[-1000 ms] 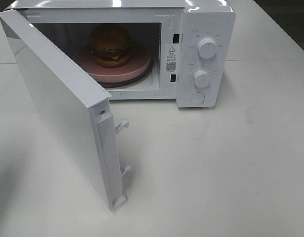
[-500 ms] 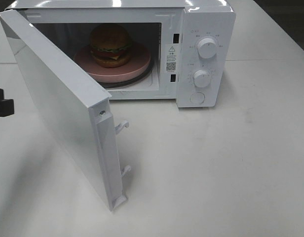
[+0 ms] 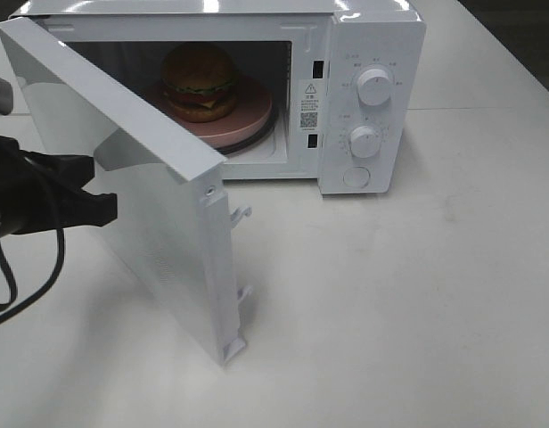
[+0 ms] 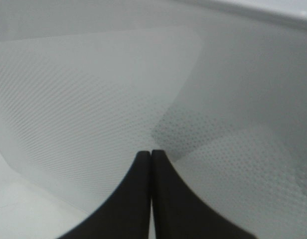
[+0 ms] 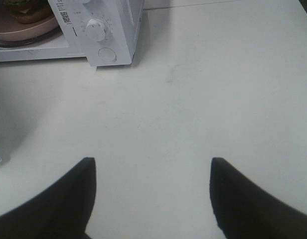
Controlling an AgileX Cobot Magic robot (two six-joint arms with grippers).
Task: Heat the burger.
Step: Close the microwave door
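Observation:
The burger (image 3: 200,82), with its glossy brown bun and green and red layers, sits on a pink plate (image 3: 248,120) inside the white microwave (image 3: 381,45). The microwave door (image 3: 150,214) stands partly open, swung out to the left. My left gripper (image 3: 108,209) is shut and its tip rests against the door's outer face; the left wrist view shows the closed left gripper (image 4: 151,153) right at the dotted window panel (image 4: 93,99). My right gripper (image 5: 152,164) hangs open over bare table, empty, with the burger (image 5: 21,10) far off at the frame's corner.
Two knobs (image 3: 374,86) (image 3: 364,141) and a round button (image 3: 356,176) sit on the microwave's right panel. Door latch hooks (image 3: 241,214) stick out from the door's free edge. A black cable (image 3: 25,285) loops under the left arm. White table (image 3: 417,303) spreads to the right.
My left arm has come in from the left edge and met the door's outer face. The door has swung a little toward the microwave's opening. The right gripper has stayed open.

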